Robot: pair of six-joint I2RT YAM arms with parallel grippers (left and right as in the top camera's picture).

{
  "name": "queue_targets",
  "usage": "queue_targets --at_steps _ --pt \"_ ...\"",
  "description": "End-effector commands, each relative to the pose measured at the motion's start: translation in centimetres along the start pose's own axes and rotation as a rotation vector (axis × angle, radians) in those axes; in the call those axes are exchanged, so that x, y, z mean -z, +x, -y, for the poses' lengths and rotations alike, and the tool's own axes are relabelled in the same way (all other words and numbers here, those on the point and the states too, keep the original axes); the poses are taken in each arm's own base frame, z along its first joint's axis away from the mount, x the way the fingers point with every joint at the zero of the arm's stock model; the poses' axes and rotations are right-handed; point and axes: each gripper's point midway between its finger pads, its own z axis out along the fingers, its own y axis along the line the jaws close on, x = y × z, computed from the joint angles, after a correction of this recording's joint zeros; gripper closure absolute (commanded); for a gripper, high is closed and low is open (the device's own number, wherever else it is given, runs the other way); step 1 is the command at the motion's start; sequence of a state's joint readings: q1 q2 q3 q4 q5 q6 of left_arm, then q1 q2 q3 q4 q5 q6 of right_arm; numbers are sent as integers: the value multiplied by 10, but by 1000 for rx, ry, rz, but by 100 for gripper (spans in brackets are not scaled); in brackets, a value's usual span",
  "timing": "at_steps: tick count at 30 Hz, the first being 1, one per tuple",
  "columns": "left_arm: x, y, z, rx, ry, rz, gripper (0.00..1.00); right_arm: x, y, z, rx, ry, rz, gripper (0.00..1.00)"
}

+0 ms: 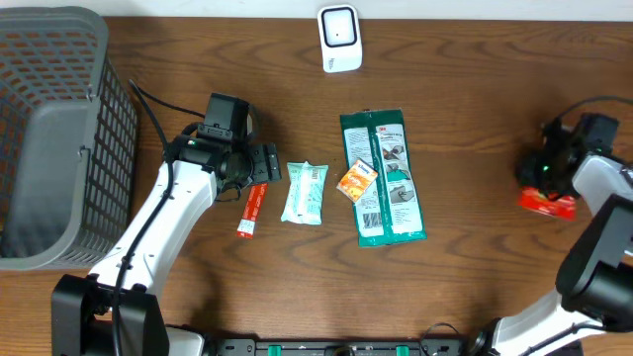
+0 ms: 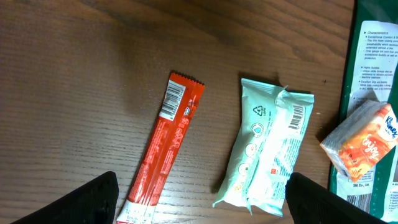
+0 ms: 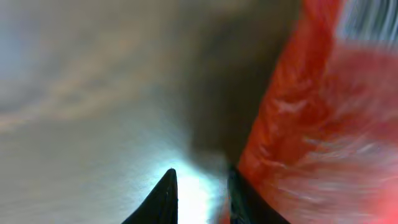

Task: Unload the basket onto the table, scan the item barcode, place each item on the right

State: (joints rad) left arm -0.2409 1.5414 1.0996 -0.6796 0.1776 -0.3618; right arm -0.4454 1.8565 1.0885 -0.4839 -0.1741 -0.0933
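Observation:
A white barcode scanner (image 1: 339,38) stands at the back of the table. My right gripper (image 1: 542,173) is low at the far right, beside a red packet (image 1: 549,203) that lies on the wood. In the blurred right wrist view its fingertips (image 3: 200,186) stand slightly apart with only bright table between them, and the red packet (image 3: 311,124) sits just outside the right finger. My left gripper (image 1: 259,163) hovers wide open (image 2: 202,199) over a red stick packet (image 2: 165,149) and a mint wipes pack (image 2: 267,149), both with barcodes facing up, and holds nothing.
A grey mesh basket (image 1: 49,138) fills the left edge. One long green pack lies mid-table with a small orange tissue pack (image 1: 357,180) on it. The red stick (image 1: 252,210) and the mint pack (image 1: 304,192) lie side by side left of those.

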Motion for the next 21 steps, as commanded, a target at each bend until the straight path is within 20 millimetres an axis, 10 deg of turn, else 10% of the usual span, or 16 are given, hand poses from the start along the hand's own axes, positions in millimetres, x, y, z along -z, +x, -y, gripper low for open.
queue_targets --at_steps 1,9,21 --pt "1 -3 0 -4 -4 9 13 3 19 32 -79 183 -67 80" --pt "1 -3 0 -4 -3 9 13 23 2 -1 -87 35 11 74" --pt "1 -3 0 -4 -3 9 13 37 51 -194 74 -502 -189 68"
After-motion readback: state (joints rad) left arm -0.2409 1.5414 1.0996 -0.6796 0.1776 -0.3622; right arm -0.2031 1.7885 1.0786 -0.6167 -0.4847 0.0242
